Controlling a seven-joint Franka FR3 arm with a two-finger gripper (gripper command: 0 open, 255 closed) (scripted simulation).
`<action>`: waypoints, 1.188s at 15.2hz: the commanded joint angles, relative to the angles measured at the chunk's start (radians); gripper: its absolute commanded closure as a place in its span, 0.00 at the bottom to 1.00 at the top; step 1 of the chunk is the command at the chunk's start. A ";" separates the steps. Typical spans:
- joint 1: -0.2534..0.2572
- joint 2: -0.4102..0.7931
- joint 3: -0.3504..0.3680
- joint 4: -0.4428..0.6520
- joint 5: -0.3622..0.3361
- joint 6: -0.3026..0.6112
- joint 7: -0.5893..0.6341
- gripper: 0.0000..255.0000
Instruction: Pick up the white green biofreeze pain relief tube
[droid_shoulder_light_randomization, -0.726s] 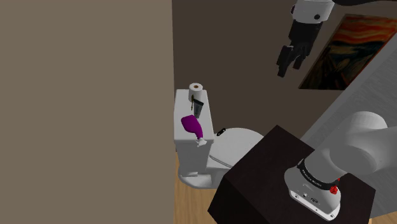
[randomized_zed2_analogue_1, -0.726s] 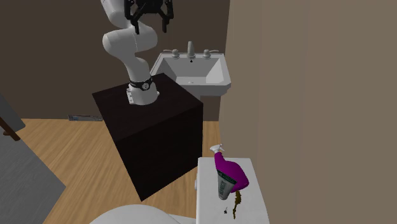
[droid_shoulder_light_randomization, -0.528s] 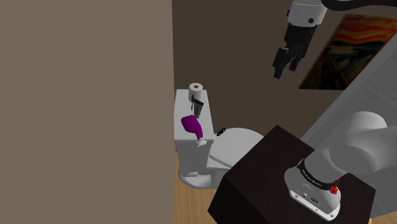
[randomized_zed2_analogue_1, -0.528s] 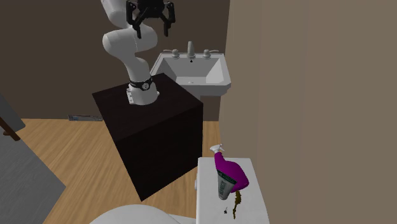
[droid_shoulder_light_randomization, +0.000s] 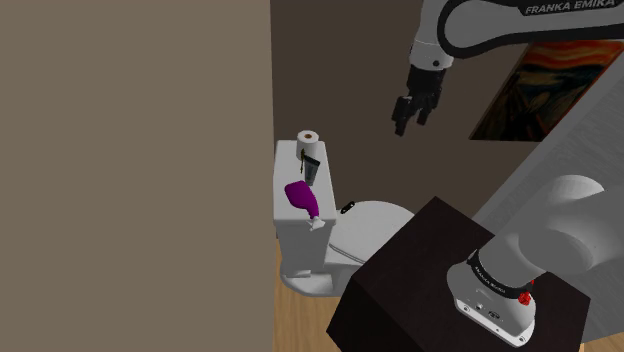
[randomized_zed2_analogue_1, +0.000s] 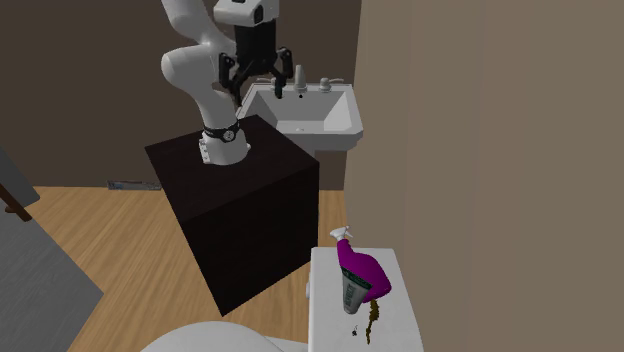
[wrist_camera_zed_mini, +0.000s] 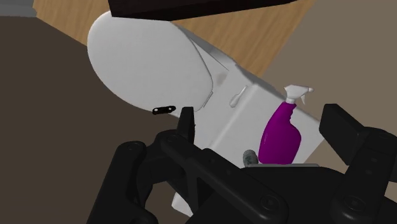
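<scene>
Approach stage, we judge: the gripper (droid_shoulder_light_randomization: 408, 122) hangs high above the toilet (droid_shoulder_light_randomization: 375, 225), well apart from the white-and-green tube (randomized_zed2_analogue_1: 351, 293), which lies on the tank lid (randomized_zed2_analogue_1: 325, 325) just beside a purple spray bottle (randomized_zed2_analogue_1: 362, 270). Next, we expect a descent toward the tube. The 2 fingers stand wide apart, empty.

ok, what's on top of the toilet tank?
Toilet paper roll, white-green tube, purple spray bottle, small brown item. In the wrist view the gripper hides most of the tube.
</scene>
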 joint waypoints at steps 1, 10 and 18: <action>0.001 0.064 -0.008 -0.003 0.002 0.074 -0.011 0.00; 0.012 0.385 -0.027 0.068 0.035 0.340 -0.061 0.00; 0.016 0.692 -0.026 0.227 0.085 0.501 -0.116 0.00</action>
